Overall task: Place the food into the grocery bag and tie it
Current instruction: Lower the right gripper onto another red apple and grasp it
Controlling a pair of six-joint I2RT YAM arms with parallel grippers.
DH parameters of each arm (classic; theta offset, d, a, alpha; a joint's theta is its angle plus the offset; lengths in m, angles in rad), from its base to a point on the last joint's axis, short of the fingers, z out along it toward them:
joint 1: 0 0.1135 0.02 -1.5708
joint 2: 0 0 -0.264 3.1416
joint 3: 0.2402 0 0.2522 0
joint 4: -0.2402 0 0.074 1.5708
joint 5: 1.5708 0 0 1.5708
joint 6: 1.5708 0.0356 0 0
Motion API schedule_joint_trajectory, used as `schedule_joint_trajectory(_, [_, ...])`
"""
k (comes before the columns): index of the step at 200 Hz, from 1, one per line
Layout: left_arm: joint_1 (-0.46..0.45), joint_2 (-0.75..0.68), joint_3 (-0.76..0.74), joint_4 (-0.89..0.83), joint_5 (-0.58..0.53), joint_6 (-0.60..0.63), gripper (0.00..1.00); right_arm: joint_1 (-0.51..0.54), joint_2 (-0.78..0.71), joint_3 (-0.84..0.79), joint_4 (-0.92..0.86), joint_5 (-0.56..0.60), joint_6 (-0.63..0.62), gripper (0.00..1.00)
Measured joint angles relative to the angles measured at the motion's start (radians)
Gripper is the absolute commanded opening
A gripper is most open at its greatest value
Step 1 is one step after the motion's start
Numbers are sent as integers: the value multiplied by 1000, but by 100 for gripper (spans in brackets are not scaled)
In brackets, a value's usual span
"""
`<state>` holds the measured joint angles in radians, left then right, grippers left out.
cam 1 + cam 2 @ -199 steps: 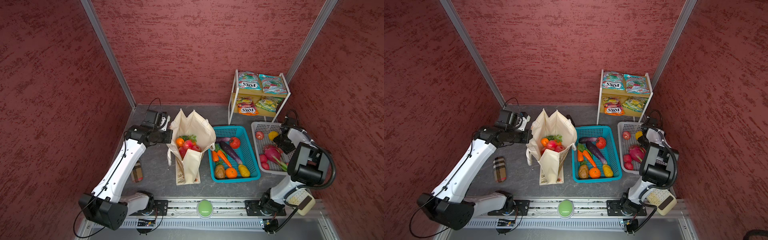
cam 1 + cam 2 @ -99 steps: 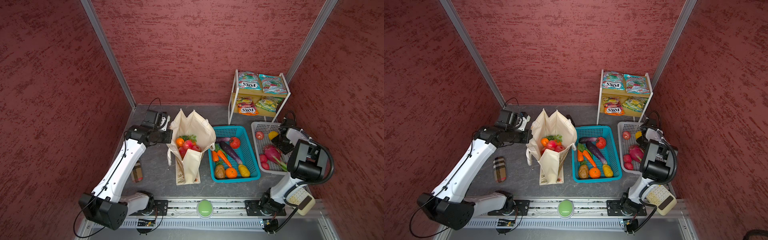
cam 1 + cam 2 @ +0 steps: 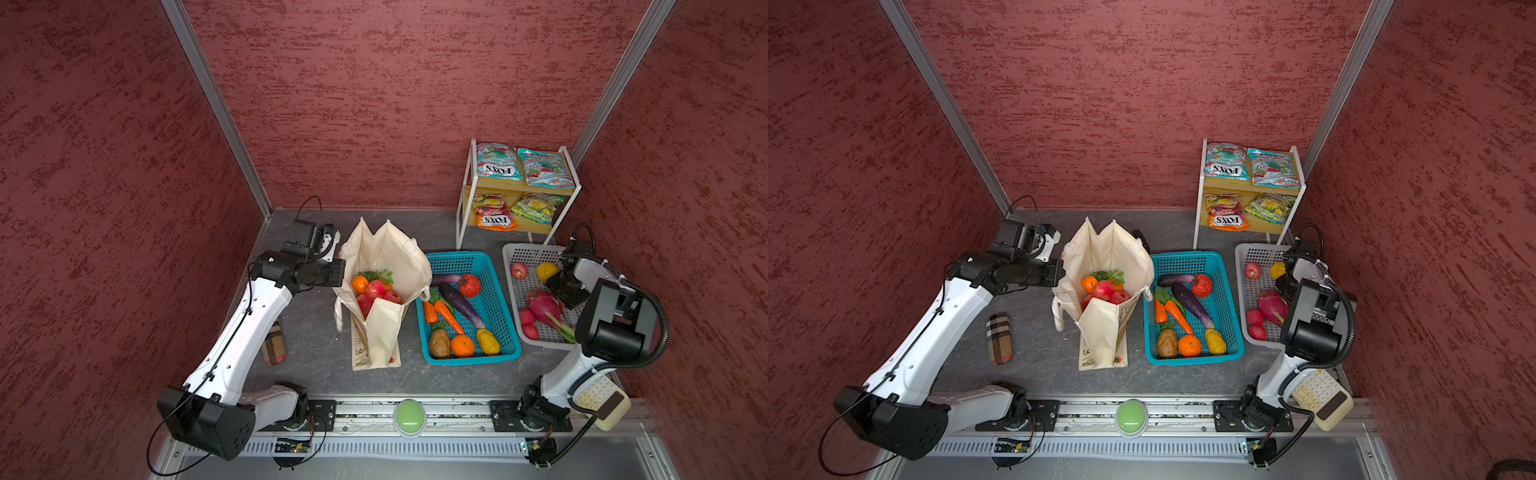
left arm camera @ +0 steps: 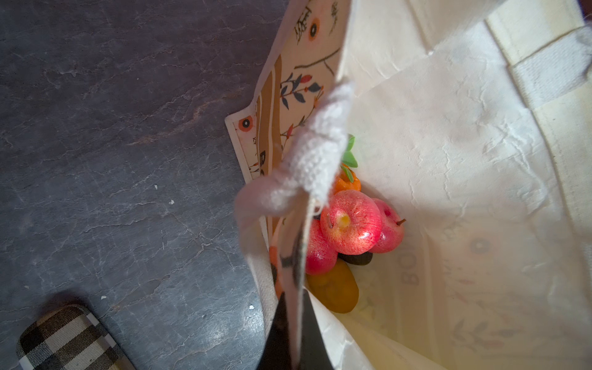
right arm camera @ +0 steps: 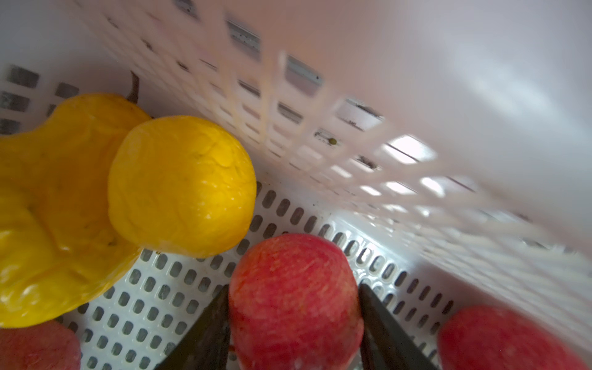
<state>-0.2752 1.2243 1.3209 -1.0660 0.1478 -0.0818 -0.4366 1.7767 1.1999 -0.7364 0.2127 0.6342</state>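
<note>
Beside the teal basket point(image 3: 465, 259) stands the grocery bag point(image 3: 388, 253) with fruit point(image 3: 374, 287) already inside; the left gripper point(image 4: 294, 302) is clamped on its rim cloth next to the white handle point(image 4: 315, 153), likely to keep the mouth spread for loading. Over in the white basket point(image 3: 524, 254) the right gripper point(image 5: 293, 288) sits partly open with a pad against each flank of a red apple point(image 5: 294, 307), presumably the next item for the bag

Teal basket point(image 3: 473, 360) sits just beside white basket point(image 3: 524, 250).

Arms point(image 3: 249, 324) are white, with black joints point(image 3: 299, 272) and cables point(image 3: 648, 357).
</note>
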Motion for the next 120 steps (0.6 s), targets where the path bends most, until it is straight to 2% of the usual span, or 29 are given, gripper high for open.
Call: schedule_joint_trajectory(120, [0, 0, 0, 0, 0, 0, 0, -4, -49, -16, 2, -34, -2, 49])
